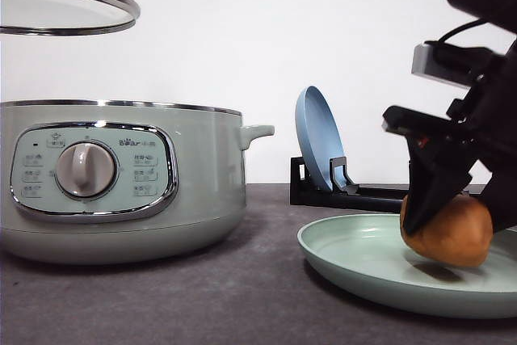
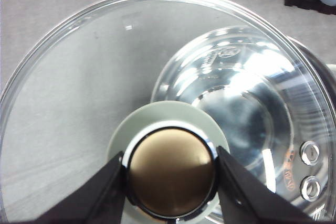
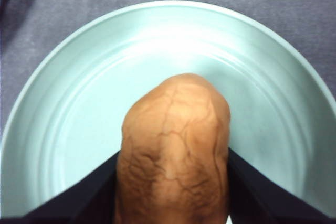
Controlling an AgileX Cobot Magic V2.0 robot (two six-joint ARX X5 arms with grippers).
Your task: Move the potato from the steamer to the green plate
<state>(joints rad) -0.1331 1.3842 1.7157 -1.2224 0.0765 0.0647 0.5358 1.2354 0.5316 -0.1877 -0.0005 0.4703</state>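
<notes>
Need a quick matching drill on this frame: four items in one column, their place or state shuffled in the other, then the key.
Items
1. potato
2. glass lid
3. blue plate
4. steamer

Places or states
A. standing on edge in the black rack
B. open on the table, no cover on it
C. held by its knob in the left gripper, up in the air
D. between the fingers of the right gripper, low over the green plate

Pairs: 1-D, 2-C, 3-A, 4-B
</notes>
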